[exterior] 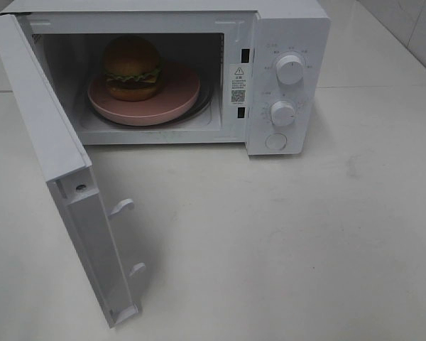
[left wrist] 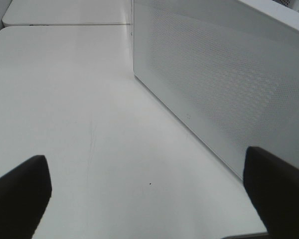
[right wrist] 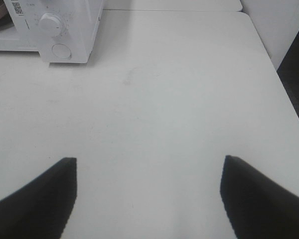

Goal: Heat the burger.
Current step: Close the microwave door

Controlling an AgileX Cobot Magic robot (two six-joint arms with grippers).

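Left gripper (left wrist: 144,167) jaws spread wide, holding nothing, over table (left wrist: 65,99) just beside open microwave door (left wrist: 214,84). Burger (exterior: 132,67) sits on pink plate (exterior: 181,99) inside microwave (exterior: 287,35), well apart from both grippers. Right gripper (right wrist: 148,164) also spread, empty, over table out from the knobs (right wrist: 51,23).

Left tool (left wrist: 144,172) — two dark fingers (left wrist: 20,194) spread wide apart, nothing held between them. Right tool (right wrist: 148,164) — its fingers also parted wide, empty, tilted forward and down.
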